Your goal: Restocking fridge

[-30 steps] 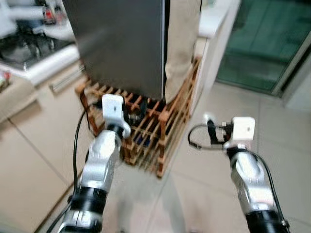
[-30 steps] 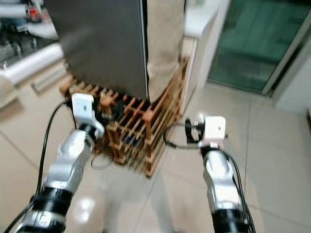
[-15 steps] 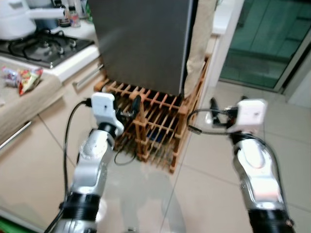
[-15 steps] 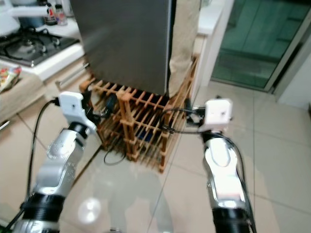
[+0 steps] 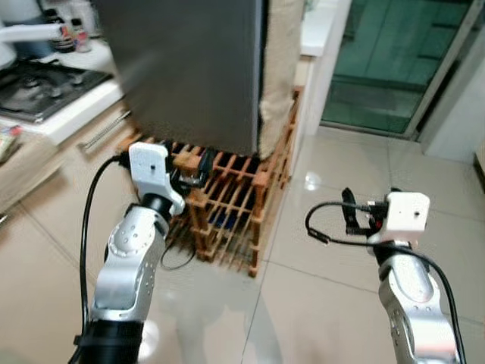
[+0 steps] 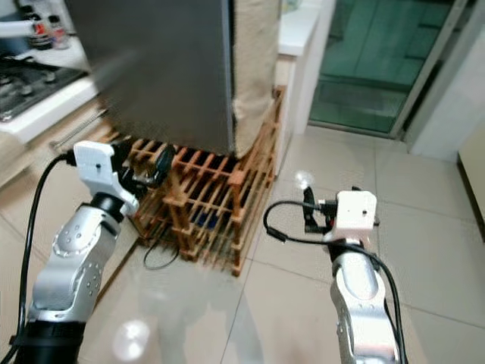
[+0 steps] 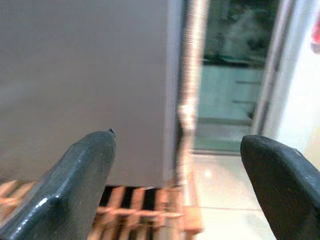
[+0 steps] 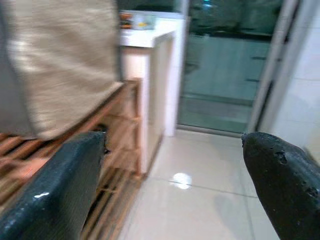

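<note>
A grey fridge (image 5: 189, 68) stands on a wooden slatted rack (image 5: 227, 205), its door closed. My left gripper (image 5: 195, 168) is raised in front of the rack's top edge, just below the fridge, and is open and empty. In the left wrist view its fingers (image 7: 75, 185) stand wide apart, facing the fridge's side. My right gripper (image 5: 350, 214) hovers over the floor tiles to the right of the rack. It is open with nothing between its fingers (image 8: 55, 195).
A beige cloth (image 5: 279, 68) hangs down the fridge's right side. A gas stove (image 5: 38, 76) and counter are at the left. A white cabinet (image 5: 322, 30) and a green glass door (image 5: 394, 61) lie behind. A black cable (image 5: 178, 262) lies by the rack.
The whole picture has shifted, so the camera has moved. My right gripper now sits higher and farther from the rack. Both grippers remain open and empty.
</note>
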